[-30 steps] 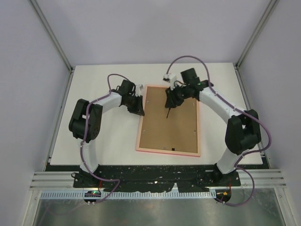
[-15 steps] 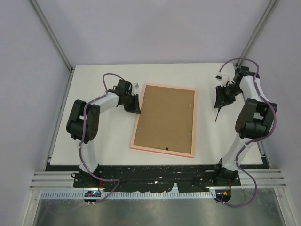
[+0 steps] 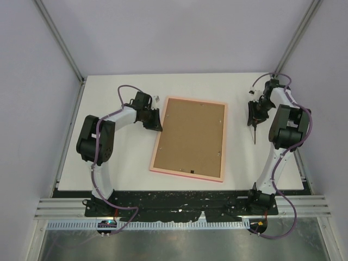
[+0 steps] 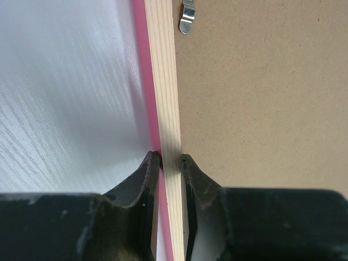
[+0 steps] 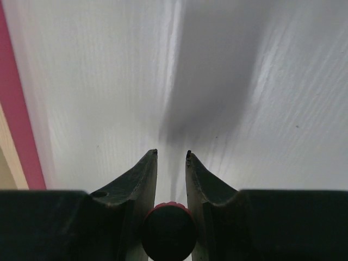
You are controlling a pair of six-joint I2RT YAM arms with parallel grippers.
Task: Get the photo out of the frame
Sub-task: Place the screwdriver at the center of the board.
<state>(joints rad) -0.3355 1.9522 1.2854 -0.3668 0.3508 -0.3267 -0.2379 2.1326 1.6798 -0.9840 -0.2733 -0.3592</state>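
Presents the frame (image 3: 186, 174) face down at the middle of the table (image 3: 119, 157), brown backing board (image 3: 189, 136) uppermost, long sides running near to far at a slight tilt. Clamps the left gripper (image 4: 169, 157) tight on the pale left long rim about midway along, one finger on the outer pink side, the other on the board side, with a metal retaining clip (image 4: 187, 16) just ahead. Positions the right gripper (image 5: 171, 153) over the table to the right of the frame and apart from it, fingers nearly together around a slim dark tool (image 3: 254, 135).
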